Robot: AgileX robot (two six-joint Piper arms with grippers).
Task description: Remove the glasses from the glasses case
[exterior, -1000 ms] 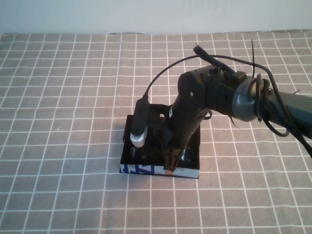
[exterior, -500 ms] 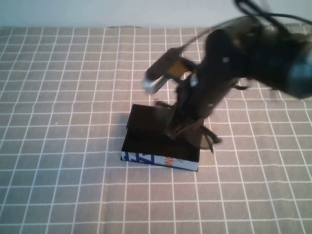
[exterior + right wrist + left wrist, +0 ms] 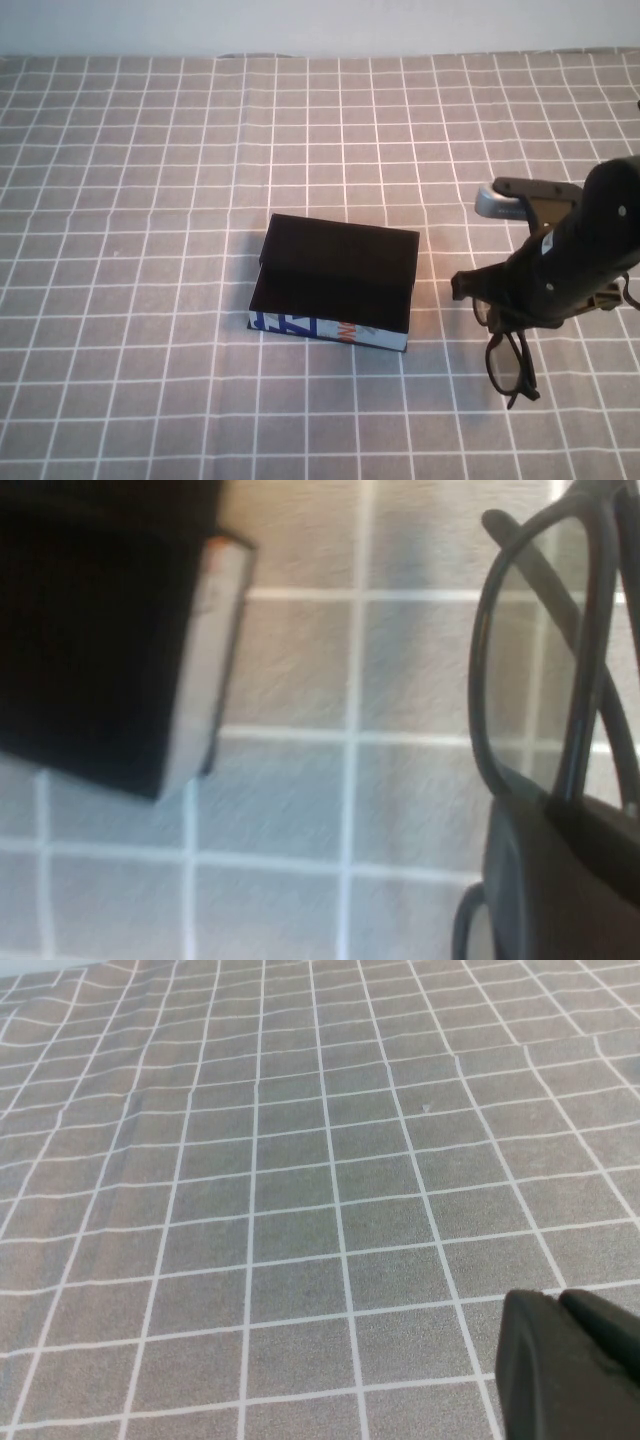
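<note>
Over on the right side of the checked tablecloth [image 3: 150, 150], the right gripper [image 3: 505, 318] hangs just above the cloth with the glasses [image 3: 510, 360] clamped in it. It's pinching the black frame near the top, and the rest of the glasses dangles down on the near side, lower end at or close to the cloth, can't tell if it's actually touching. In the right wrist view you can see the dark finger [image 3: 560, 880] closed over the frame [image 3: 545, 650], with one lens rim curving away from it.

Glasses case [image 3: 335, 285] sits around the middle of the table, a bit to the left of the gripper and clearly apart from it. Black lid side faces up, and the near edge shows the white strip with blue and orange print. Can't really say from up top whether the lid is open or folded shut, it's all black. The wrist view catches one black corner of the case [image 3: 100, 630] with its pale edge.

Left gripper [image 3: 570, 1365] only shows in its own wrist view, as a dark tip over bare cloth [image 3: 300, 1160]. Fingers look pressed together, nothing between them.
</note>
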